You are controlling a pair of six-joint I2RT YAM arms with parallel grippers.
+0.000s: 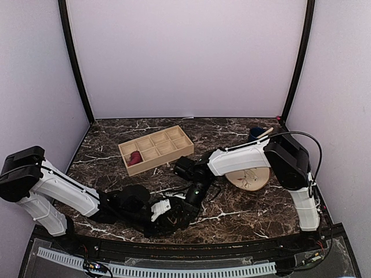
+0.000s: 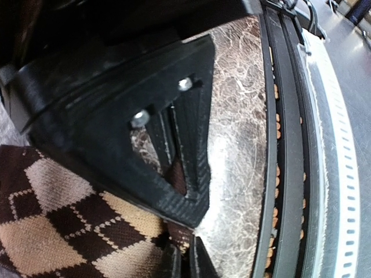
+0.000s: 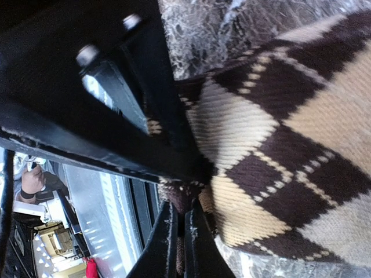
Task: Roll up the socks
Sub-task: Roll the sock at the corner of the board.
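I have both pincers on the argyle sock [image 3: 278,133], low centre in the top view, by the near edge of the table [image 1: 232,130]. My left gripper [image 2: 186,262] looks pressed together on the sock's dark hem, with the cloth spreading to the lower left of its frame. My right gripper [image 3: 179,243] pinches a brown edge, with the cloth fanning to the right of its frame. Neither arm is nearer. I cannot read the long axis from above, dark on dark. The maroon sock [image 1: 134,157] sits in the tray [image 1: 162,161], upper left, well apart.
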